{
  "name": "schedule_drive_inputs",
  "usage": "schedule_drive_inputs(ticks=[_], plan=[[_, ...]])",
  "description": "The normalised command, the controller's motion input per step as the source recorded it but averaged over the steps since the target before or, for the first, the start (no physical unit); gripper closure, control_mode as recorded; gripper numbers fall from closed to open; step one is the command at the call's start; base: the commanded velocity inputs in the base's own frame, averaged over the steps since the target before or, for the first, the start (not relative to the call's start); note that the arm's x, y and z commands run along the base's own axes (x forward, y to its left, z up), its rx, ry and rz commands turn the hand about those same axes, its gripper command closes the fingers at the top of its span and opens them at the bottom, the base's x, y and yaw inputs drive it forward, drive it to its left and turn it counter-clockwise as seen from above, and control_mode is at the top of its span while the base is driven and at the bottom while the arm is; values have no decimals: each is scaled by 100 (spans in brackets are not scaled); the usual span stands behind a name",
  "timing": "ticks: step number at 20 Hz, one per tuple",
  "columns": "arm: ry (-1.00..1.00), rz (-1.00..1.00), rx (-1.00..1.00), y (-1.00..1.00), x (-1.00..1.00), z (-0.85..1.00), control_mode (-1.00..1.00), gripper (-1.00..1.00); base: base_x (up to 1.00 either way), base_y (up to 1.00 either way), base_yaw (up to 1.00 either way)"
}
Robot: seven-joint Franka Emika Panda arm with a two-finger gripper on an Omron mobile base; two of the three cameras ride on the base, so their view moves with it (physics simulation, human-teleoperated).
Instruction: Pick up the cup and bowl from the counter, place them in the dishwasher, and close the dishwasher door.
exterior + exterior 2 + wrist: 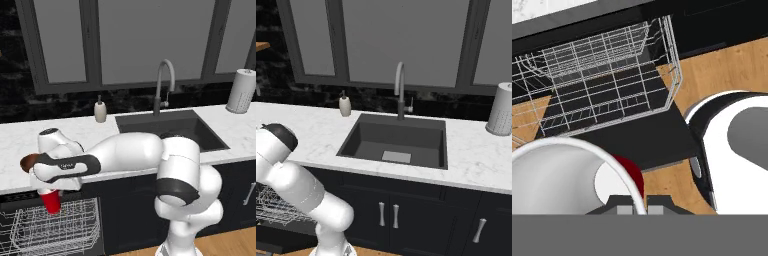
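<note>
One light, stiff cup (51, 201) is hanging by its thin rim in the clamped pincer (640, 209), likely slippery, above the dishwasher (50, 227) rack.

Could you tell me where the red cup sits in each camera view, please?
Left base view: cup at lower left, hanging from the gripper above the rack.
Right base view: not in it.
Hand view: cup at lower left, rim pinched.
Shared landmark: the wire rack.
</note>
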Motion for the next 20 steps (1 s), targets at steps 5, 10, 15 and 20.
schedule_drive_inputs(ticks=[5, 10, 15, 20], plan=[[0, 0, -3, 19, 11, -45, -100, 100, 0, 0, 0], [-2, -6, -1, 12, 0, -85, -100, 100, 0, 0, 0], [-8, -7, 0, 14, 2, -93, -100, 100, 0, 0, 0], [-4, -5, 0, 25, 23, -60, -100, 100, 0, 0, 0]])
